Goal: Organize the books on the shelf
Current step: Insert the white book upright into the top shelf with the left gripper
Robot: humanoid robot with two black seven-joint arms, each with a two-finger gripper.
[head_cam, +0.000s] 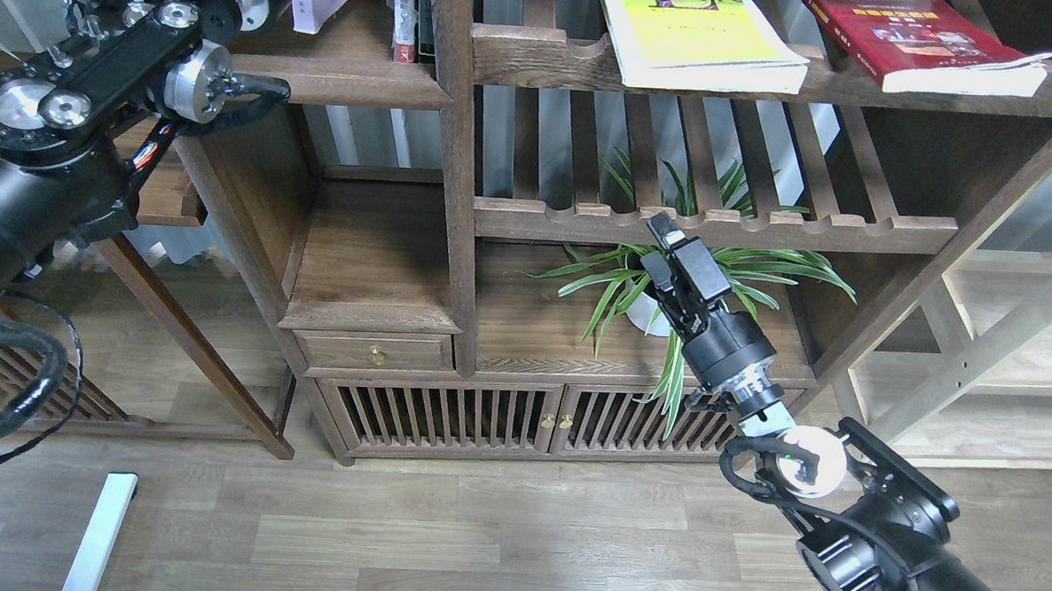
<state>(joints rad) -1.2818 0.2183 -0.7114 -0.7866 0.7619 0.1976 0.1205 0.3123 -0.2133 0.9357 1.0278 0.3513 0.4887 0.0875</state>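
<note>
Right gripper [663, 239] empty, fingers wide open, raised before the potted plant [668, 288]; yellow-green book [702, 32] and red book [923, 37] lie on the slatted rack [545, 61]; left gripper mostly out of view.

A single head view looks forward and down at the wooden bookcase [459, 195] from nearby.

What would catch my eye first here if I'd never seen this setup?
Probably the black right gripper raised mid-frame before a leafy green plant inside the dark wooden bookcase. Next, a yellow-green book and a dark red book lying flat on the top slatted rack.
</note>
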